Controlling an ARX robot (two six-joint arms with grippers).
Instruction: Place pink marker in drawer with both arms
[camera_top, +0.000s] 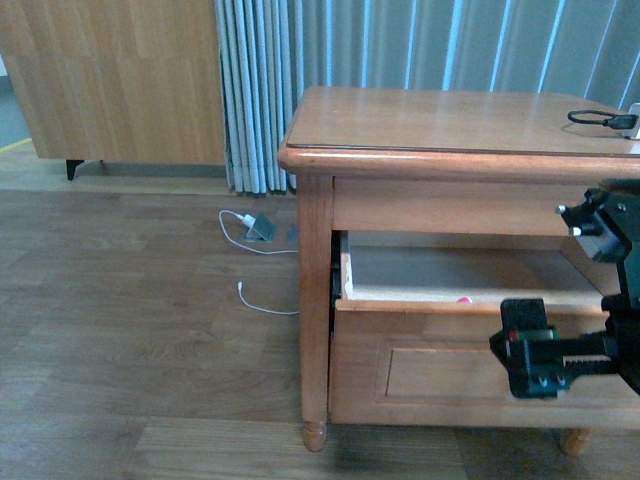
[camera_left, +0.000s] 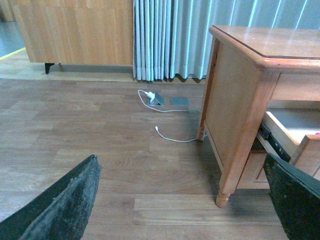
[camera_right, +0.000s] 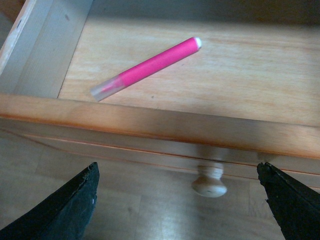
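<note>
Drawer (camera_top: 470, 280) stood pulled out under the nightstand (camera_top: 450, 125), pink marker (camera_right: 147, 67) lying loose on its floor, so I judged placement done; next step looked like pushing it shut at the knob (camera_right: 209, 182). Right end effector (camera_right: 177, 200) hovered open above the drawer front, holding nothing. Left end effector (camera_left: 182, 200) was open, off beside the nightstand.
</note>
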